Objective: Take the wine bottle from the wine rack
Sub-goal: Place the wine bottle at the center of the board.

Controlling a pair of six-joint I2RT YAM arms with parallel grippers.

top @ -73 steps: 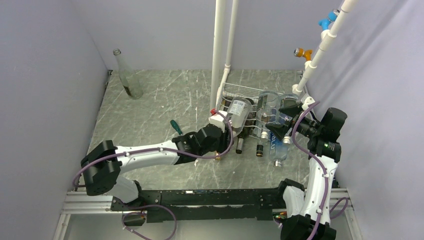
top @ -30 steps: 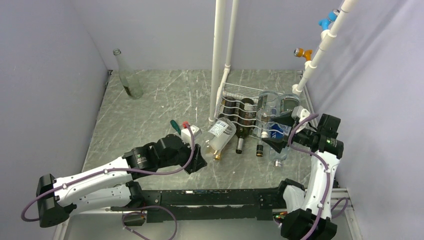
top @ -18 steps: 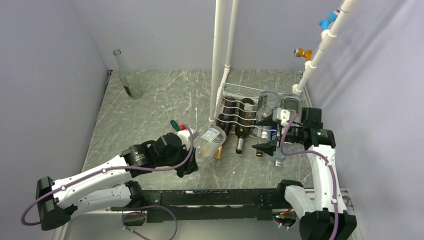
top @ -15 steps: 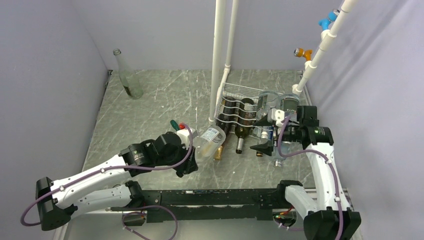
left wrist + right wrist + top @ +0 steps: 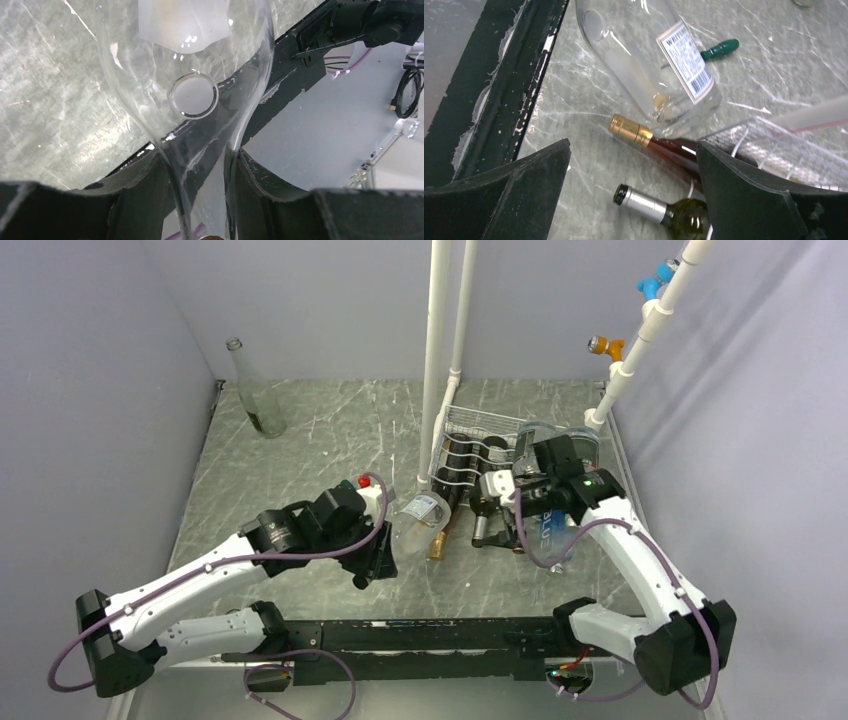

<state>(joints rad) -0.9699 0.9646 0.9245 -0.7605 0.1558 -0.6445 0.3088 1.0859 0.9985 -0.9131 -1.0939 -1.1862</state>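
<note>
My left gripper (image 5: pixel 200 186) was clamped on the neck of the clear glass wine bottle with a white label (image 5: pixel 421 516). The bottle lay tilted, out of the white wire wine rack (image 5: pixel 468 424) and just to its left, over the grey marbled table (image 5: pixel 300 455). My right gripper (image 5: pixel 633 145) was spread wide and empty, above a gold-capped brown bottle (image 5: pixel 651 141) lying in the rack.
</note>
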